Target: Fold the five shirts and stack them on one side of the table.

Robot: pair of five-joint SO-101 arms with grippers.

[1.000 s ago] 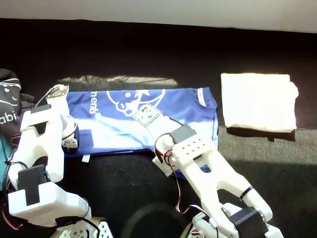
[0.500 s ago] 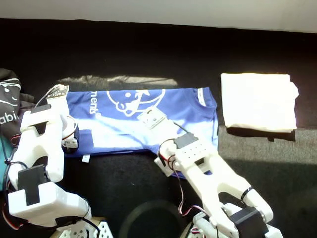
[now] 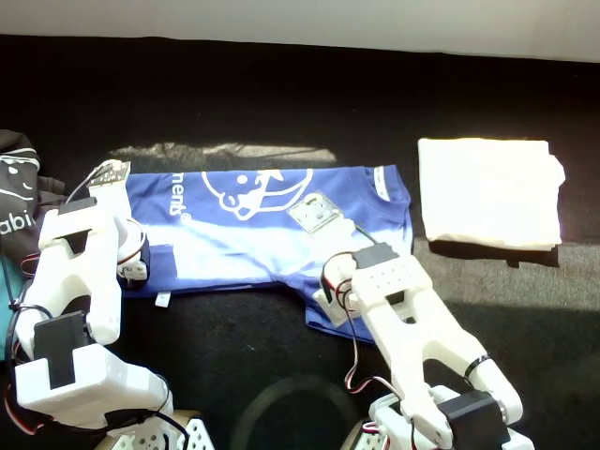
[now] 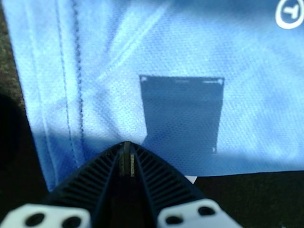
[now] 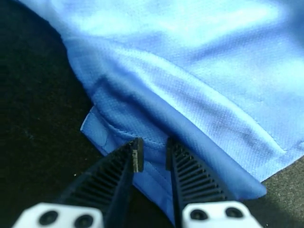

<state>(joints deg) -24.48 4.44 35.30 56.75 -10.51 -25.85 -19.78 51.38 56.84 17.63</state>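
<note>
From above, the blue shirt (image 3: 262, 225) lies spread flat on the black table (image 3: 281, 94), with a white print on its chest. My left arm (image 3: 80, 272) stands over one short end of the blue shirt, and my right arm (image 3: 403, 300) leans in over its near long edge, close to the opposite end. A white folded shirt (image 3: 487, 192) sits apart from the blue shirt, past the end my right arm works at. A dark garment (image 3: 19, 187) is bunched just beyond the end under my left arm. At my left wrist, my left gripper (image 4: 126, 159) has its fingers pressed tight together, tips low over the blue shirt near its stitched hem. Whether a pinch of cloth sits between them I cannot quite tell. A square shadow falls on the fabric just ahead of them. At my right wrist, my right gripper (image 5: 152, 154) has its fingers parted by a narrow gap, and the tips straddle a raised fold at the blue shirt's edge, beside a hemmed corner, with black table next to it.
</note>
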